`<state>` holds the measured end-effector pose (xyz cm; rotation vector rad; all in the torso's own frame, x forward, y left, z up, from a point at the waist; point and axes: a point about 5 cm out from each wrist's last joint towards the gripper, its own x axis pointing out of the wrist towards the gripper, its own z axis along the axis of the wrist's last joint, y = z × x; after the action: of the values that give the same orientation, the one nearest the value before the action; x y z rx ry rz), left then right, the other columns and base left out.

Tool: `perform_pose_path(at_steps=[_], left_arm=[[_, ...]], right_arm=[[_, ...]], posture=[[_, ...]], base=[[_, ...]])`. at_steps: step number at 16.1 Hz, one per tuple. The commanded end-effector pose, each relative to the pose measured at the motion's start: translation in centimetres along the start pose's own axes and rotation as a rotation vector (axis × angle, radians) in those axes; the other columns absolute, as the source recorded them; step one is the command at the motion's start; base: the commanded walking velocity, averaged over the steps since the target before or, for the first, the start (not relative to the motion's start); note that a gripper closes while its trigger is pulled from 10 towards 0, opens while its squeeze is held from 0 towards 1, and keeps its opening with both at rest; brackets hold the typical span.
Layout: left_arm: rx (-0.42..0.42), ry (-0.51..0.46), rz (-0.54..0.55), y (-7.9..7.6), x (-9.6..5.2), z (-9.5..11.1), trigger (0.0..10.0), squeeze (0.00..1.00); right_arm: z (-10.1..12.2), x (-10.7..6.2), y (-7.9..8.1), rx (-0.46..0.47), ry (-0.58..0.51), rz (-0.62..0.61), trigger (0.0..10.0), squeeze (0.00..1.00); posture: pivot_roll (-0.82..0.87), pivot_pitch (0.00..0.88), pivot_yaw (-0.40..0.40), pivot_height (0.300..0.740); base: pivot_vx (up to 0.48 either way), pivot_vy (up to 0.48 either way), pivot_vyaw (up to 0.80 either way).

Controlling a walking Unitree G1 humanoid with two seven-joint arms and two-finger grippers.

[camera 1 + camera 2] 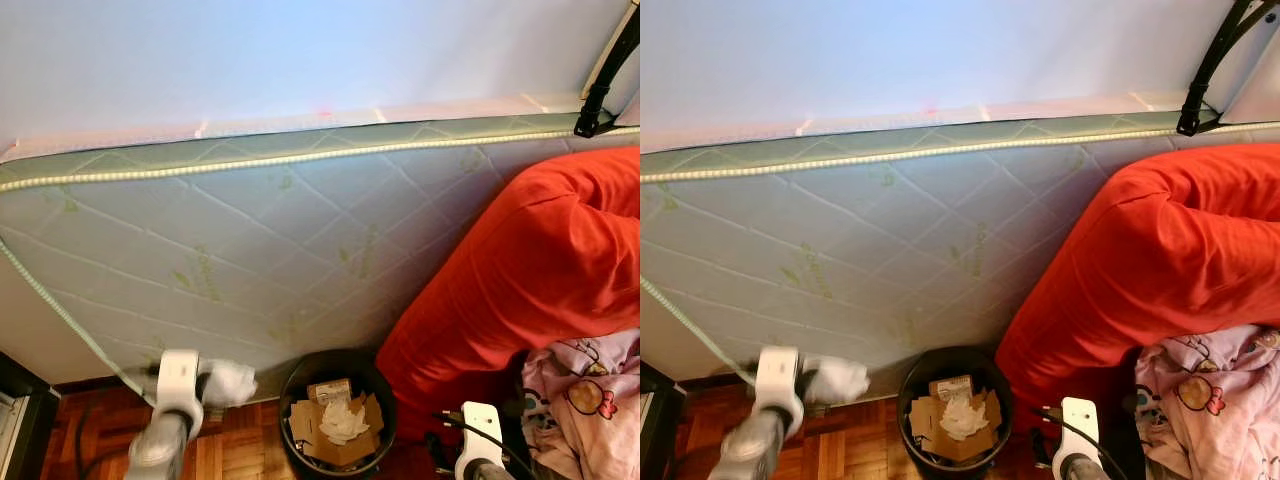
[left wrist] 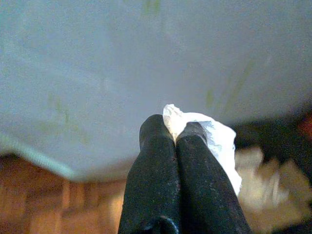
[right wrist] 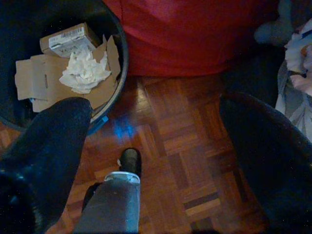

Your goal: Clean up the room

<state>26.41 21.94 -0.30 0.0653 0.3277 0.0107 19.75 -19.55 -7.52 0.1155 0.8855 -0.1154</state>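
Left eye view: left gripper [image 1: 222, 383] clamped on a crumpled white tissue [image 1: 233, 381], held just at 9 o'clock of the black bin [image 1: 290, 385] and near its rim, not yet over the opening. Bin on the wood floor [image 1: 235, 450] against the tilted mattress [image 1: 300, 240], holding cardboard [image 1: 335, 440] and another paper wad. Red bedding [image 1: 520, 270] at 3 o'clock of the bin.

Right eye view: same layout; bin toward 3 o'clock from the tissue, so likely a short sideways carry before release. Left arm clearly the nearer one.

Left wrist view: fingers [image 2: 161, 161] pressed together, tissue pinched at the tips. Lump without a clear long axis, bulging toward the bin side.

Right wrist view: right gripper [image 3: 156, 136] spread wide, holding nothing, above the floor with the bin at 10 o'clock.
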Motion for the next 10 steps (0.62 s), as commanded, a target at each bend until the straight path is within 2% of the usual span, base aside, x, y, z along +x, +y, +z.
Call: perform_pose_path(at_steps=[1,3,6,10], left_arm=[[-0.004,-0.025,-0.011,-0.3,0.0,0.3,10.0,0.00],[-0.017,-0.122,-0.030,-1.1,0.3,1.8,10.0,0.00],[-0.026,-0.203,-0.051,-2.2,-0.5,2.4,10.0,0.00],[-0.053,-0.264,-0.038,-2.1,-0.4,4.2,10.0,0.00]], right_arm=[[-0.4,-0.1,-0.1,-0.001,0.011,0.002,10.0,0.00],[-0.5,-0.1,0.0,0.004,0.008,0.006,10.0,0.00],[-0.7,-0.2,-0.1,-0.002,0.014,0.011,10.0,0.00],[-0.8,-0.2,-0.1,-0.011,0.016,0.014,10.0,0.00]], posture=[[0.08,0.099,-0.057,0.718],[0.07,0.102,-0.057,0.718],[0.07,0.106,-0.061,0.718],[0.07,0.106,-0.065,0.718]], base=[[0.000,0.000,0.00],[0.000,0.000,0.00],[0.000,0.000,0.00],[0.000,0.000,0.00]])
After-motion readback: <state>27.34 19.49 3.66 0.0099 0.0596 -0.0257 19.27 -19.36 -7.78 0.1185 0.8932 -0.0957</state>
